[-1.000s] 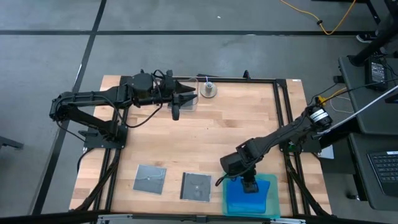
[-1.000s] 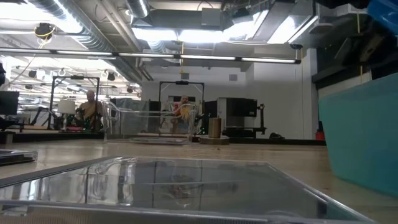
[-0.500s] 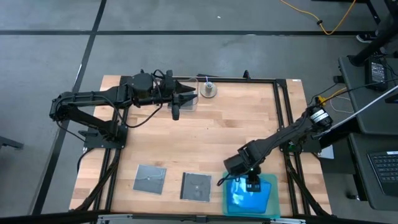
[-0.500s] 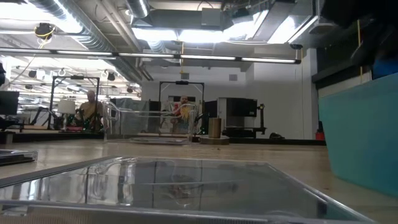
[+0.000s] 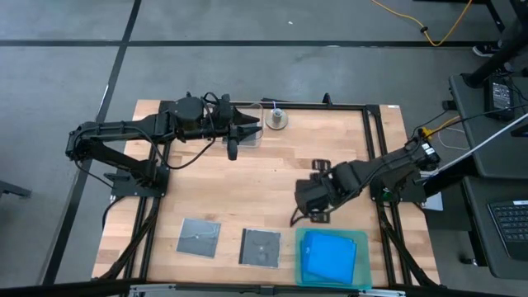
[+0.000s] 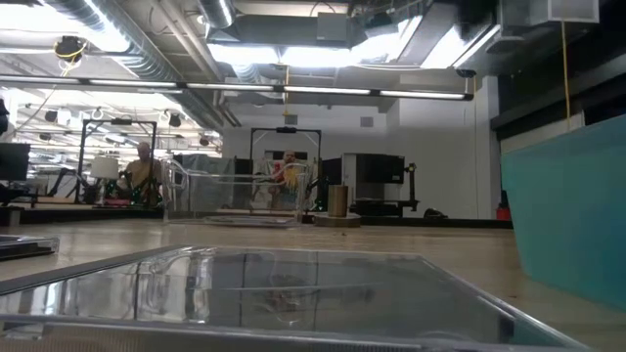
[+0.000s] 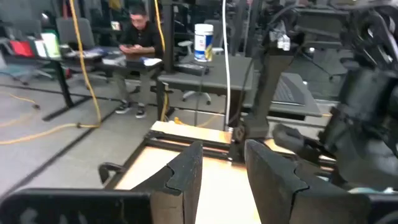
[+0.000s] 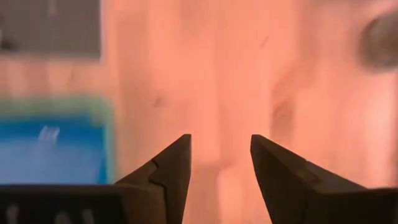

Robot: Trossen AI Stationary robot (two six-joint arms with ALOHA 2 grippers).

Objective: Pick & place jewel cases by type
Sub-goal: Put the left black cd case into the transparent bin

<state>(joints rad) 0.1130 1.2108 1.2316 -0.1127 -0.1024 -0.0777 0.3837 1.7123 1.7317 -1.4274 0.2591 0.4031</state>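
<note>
Two grey-black jewel cases lie side by side near the front edge of the wooden table (image 5: 272, 177) in the high view, one to the left (image 5: 200, 238) and one to its right (image 5: 261, 247), apart from each other. Just right of them we see the teal-green tray (image 5: 360, 244), with the blue jewel cases (image 5: 328, 256) stacked inside it. The right gripper (image 5: 305, 216) hangs over bare wood just behind the tray's left corner, clear of the cases. The left gripper (image 5: 233, 148) waits at the back of the table high above the clear plastic tub (image 5: 252, 124), with a small round metal object (image 5: 278, 120) just to the tub's right.

In the low view we look level across a clear-lidded jewel case (image 6: 284, 288) lying flat in the foreground. The teal tray wall (image 6: 567, 220) rises at the right, and the clear tub (image 6: 230, 196) stands far back. People show in the room beyond.

In the left wrist view we see the left arm's two dark fingers (image 7: 186, 171) standing apart with nothing between them, and the right arm (image 7: 367, 93) farther off. A person sits at a desk beyond the table.

In the right wrist view we see the right arm's fingers (image 8: 171, 168) spread apart over bare wood, holding nothing. The blue cases (image 8: 53, 149) in their teal tray and a corner of a grey-black case (image 8: 53, 28) show blurred to one side.
</note>
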